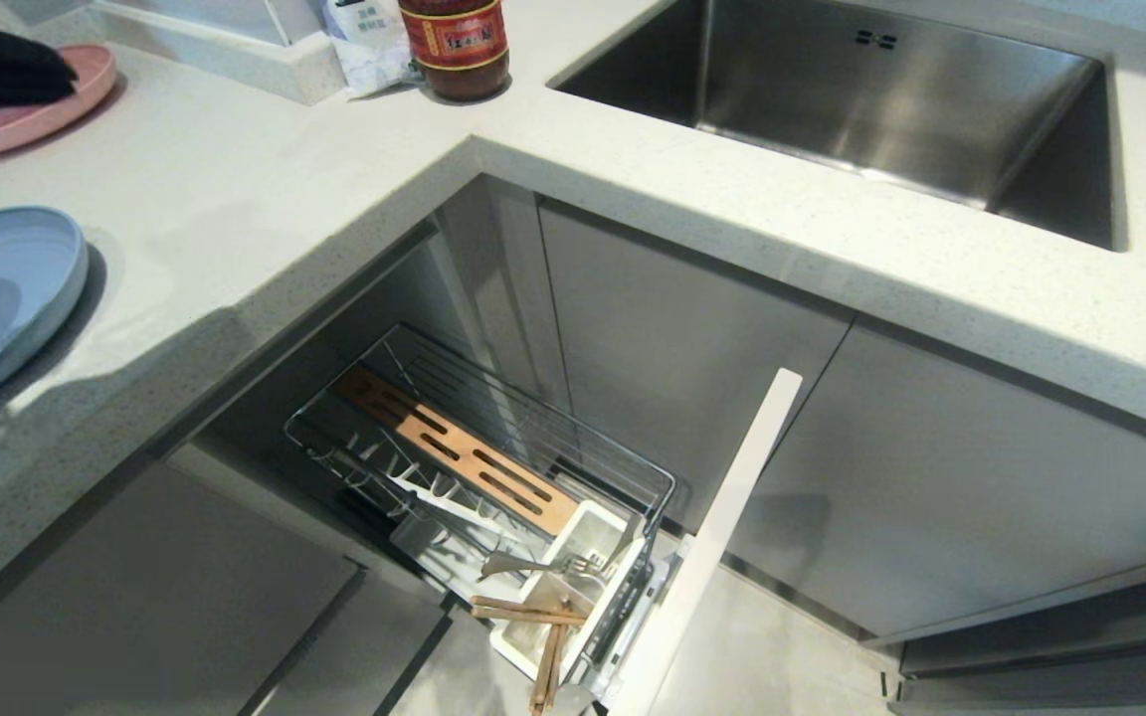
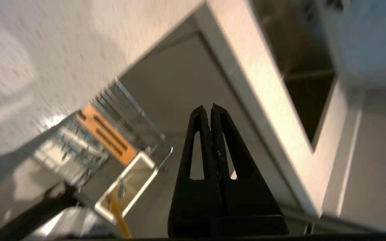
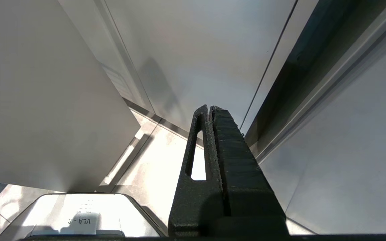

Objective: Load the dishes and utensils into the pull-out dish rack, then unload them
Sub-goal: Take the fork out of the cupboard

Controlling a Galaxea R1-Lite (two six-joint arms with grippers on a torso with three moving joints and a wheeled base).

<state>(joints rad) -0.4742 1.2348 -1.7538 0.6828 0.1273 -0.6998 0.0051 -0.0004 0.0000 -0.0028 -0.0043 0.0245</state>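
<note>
Head view shows the rack [image 1: 493, 467] pulled out under the counter [image 1: 265, 199], with the fork [image 1: 543, 567] and chopsticks [image 1: 538, 626] in its white box [image 1: 593, 527]. Blue plate [image 1: 11, 288] lies on the counter at far left, so dishes seem left to load. Left gripper [image 2: 210, 108] hangs by the pink plate on the counter, closed and empty; right gripper [image 3: 209, 109] is closed too, parked low by the cabinets

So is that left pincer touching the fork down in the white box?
Apart. The left wrist view shows the left pincer shut on nothing, hanging in the air well clear of the white utensil box; in the head view the fork lies there untouched.
</note>
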